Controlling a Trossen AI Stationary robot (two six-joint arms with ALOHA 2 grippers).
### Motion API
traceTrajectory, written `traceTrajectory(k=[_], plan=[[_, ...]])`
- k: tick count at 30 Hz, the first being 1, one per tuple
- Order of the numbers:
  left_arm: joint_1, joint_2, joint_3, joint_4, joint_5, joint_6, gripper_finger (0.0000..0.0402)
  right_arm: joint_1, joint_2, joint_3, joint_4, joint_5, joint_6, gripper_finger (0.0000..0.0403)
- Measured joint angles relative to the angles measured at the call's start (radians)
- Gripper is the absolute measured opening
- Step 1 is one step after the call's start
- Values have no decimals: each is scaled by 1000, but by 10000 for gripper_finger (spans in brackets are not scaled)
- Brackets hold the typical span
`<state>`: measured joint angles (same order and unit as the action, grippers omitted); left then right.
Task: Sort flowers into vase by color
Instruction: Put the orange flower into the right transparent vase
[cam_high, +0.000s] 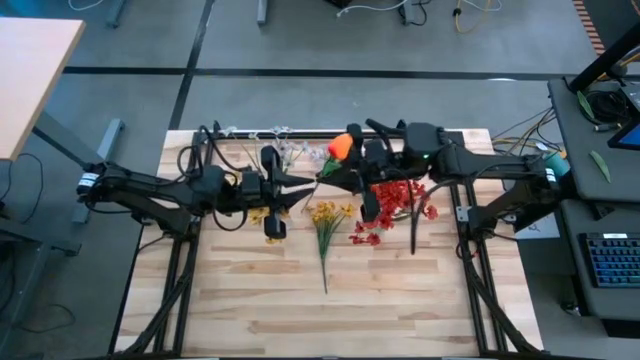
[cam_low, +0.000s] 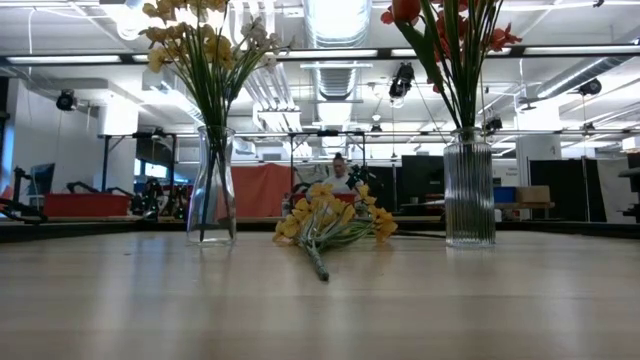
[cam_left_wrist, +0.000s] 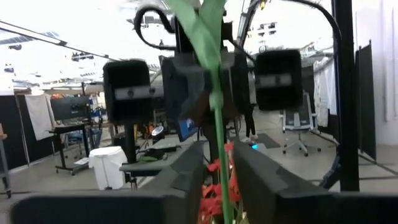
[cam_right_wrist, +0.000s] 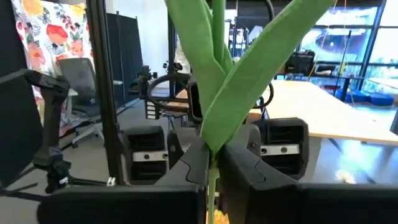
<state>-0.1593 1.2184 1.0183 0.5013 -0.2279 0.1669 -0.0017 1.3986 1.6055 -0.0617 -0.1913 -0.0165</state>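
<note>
An orange-blossomed flower (cam_high: 340, 147) with a green stalk and long leaves (cam_right_wrist: 217, 93) is held high over the table's far middle. My right gripper (cam_right_wrist: 212, 168), reaching in from the right, is shut on its stalk. My left gripper (cam_left_wrist: 219, 180) faces it from the left, slightly open, one finger on either side of the stalk (cam_left_wrist: 217, 124) with a narrow gap. A clear vase (cam_low: 212, 185) holds yellow flowers. A ribbed vase (cam_low: 469, 185) holds red and orange ones. A yellow spray (cam_low: 330, 222) lies flat on the table between them. Neither gripper shows in the low view. My right gripper pinches the green stalk (cam_right_wrist: 212, 177) between its two fingers, just below where the long leaves branch off. The fingers come about level from the table's right and lie across the stalk. The flower is lifted clear of the table, its leaves rising above the fingers.
White flowers (cam_high: 290, 152) lie near the table's far edge. Red blossoms (cam_high: 395, 200) spread under my right arm, with a small red cluster (cam_high: 365, 237) beside them. The yellow spray's stalk (cam_high: 325, 265) points toward the near edge; bare wood lies along the near side.
</note>
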Motion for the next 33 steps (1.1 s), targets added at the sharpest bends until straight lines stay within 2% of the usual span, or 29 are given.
traceTrajectory(k=[4, 6, 11, 17, 19, 22, 33], plan=[[-2, -16, 0, -58, 1, 0, 138, 0, -60, 38, -117, 17, 14, 15], [-2, -29, 0, -97, 2, 0, 163, 0, -95, 59, -208, 73, 5, 15], [-5, -56, 0, -185, 2, -22, 200, 10, -186, 104, -428, 326, -10, 14], [-18, -49, 0, -218, 3, -28, 209, 16, -268, 117, -654, 696, 20, 14], [-28, -29, 0, -225, 10, -20, 209, 14, -282, 109, -737, 766, 62, 13], [-45, 4, 0, -237, 17, -16, 209, 15, -291, 97, -836, 793, 135, 13], [-91, 143, 0, -243, 20, -15, 209, 39, -304, 56, -1109, 789, 395, 13]])
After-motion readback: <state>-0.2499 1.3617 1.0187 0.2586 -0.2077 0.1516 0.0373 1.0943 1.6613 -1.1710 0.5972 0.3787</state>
